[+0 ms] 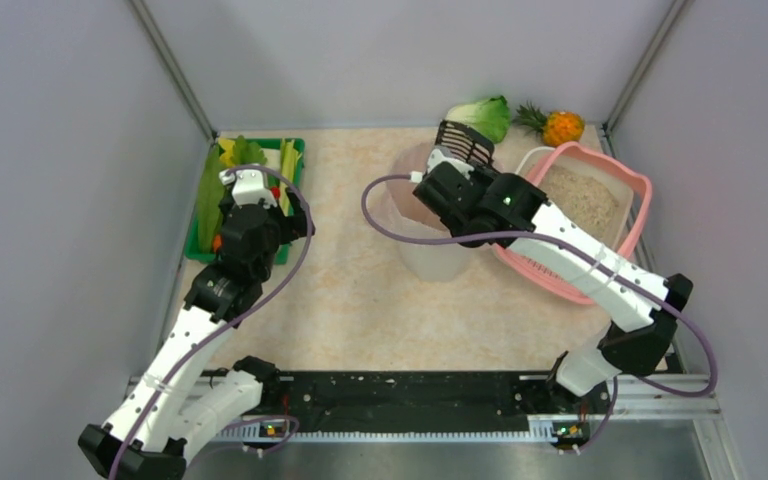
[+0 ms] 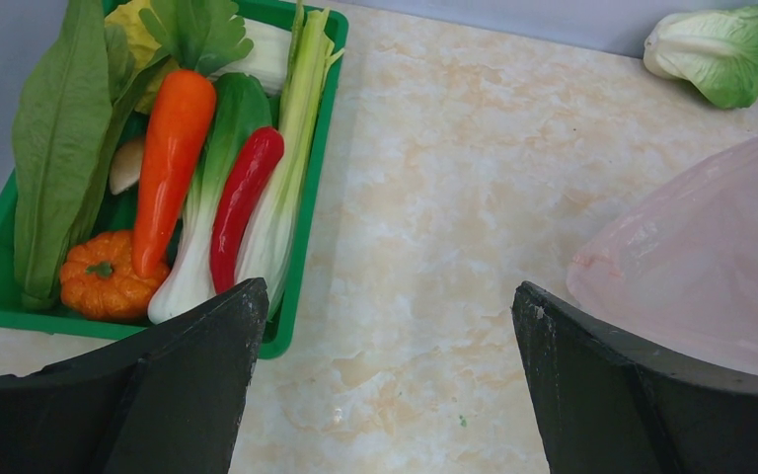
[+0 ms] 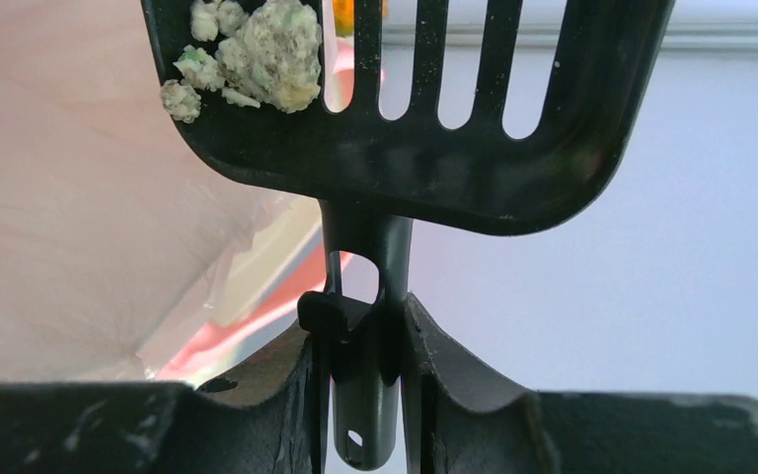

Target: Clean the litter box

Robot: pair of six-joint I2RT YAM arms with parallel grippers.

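The pink litter box [image 1: 610,163] with beige granules stands tilted at the right of the table. My right gripper [image 1: 442,168] is shut on the handle of a black slotted scoop [image 1: 465,142] and holds it above the far side of the white bin with a pink liner [image 1: 430,250]. In the right wrist view the gripper [image 3: 367,365] clamps the handle, and the scoop [image 3: 434,168] carries pale greenish clumps [image 3: 257,49] in its left corner over the liner [image 3: 79,197]. My left gripper [image 1: 250,185] is open and empty by the green tray; in its wrist view it [image 2: 390,296] hangs over bare table.
The green vegetable tray [image 1: 298,160] at the back left holds a carrot [image 2: 170,148], a red chilli [image 2: 242,202] and greens. A cabbage [image 1: 485,115] and a small pineapple [image 1: 560,127] lie at the back wall. The bin's liner [image 2: 711,267] lies right of my left gripper.
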